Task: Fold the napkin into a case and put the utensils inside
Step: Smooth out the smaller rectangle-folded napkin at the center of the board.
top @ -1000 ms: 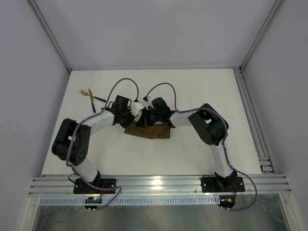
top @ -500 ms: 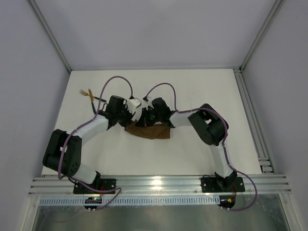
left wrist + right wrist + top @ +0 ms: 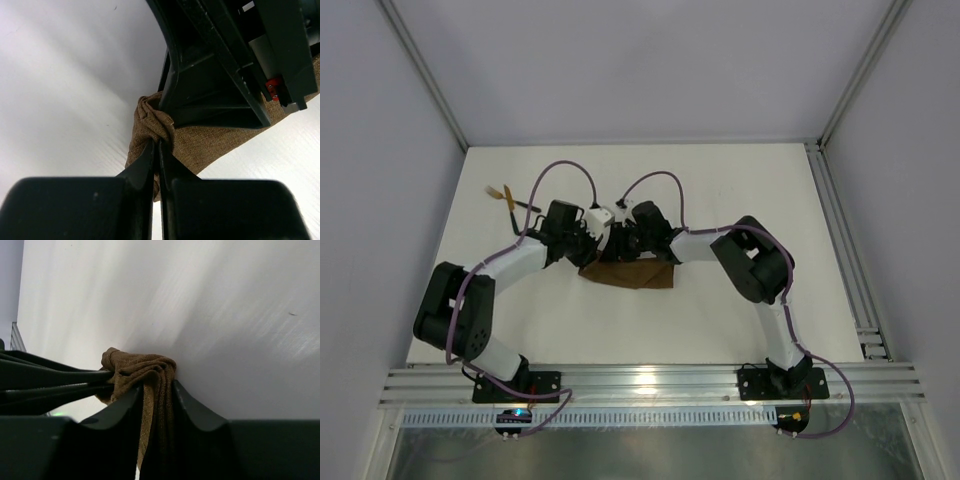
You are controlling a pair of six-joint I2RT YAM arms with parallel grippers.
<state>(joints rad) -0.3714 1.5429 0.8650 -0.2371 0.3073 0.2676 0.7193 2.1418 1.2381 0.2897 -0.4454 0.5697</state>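
Note:
The brown napkin (image 3: 632, 273) lies folded into a wedge at mid-table, its far corner bunched and lifted between both grippers. My left gripper (image 3: 601, 242) is shut on that bunched fold (image 3: 150, 117), its fingertips (image 3: 159, 144) pressed together on the cloth. My right gripper (image 3: 620, 243) faces it from the right. In the right wrist view its jaws (image 3: 157, 386) stand parted, and a hanging wad of napkin (image 3: 150, 371) sits loosely between them. The utensils (image 3: 507, 196), gold heads on black handles, lie crossed at the far left, apart from both arms.
An aluminium rail (image 3: 650, 380) runs along the near table edge and another (image 3: 842, 250) along the right side. Enclosure walls close in the back and sides. Purple cables (image 3: 565, 170) loop above both wrists.
My left gripper has closed on the napkin's bunched corner and its elbow swung out to the left. The right gripper's jaws have parted around the cloth they were pinching.

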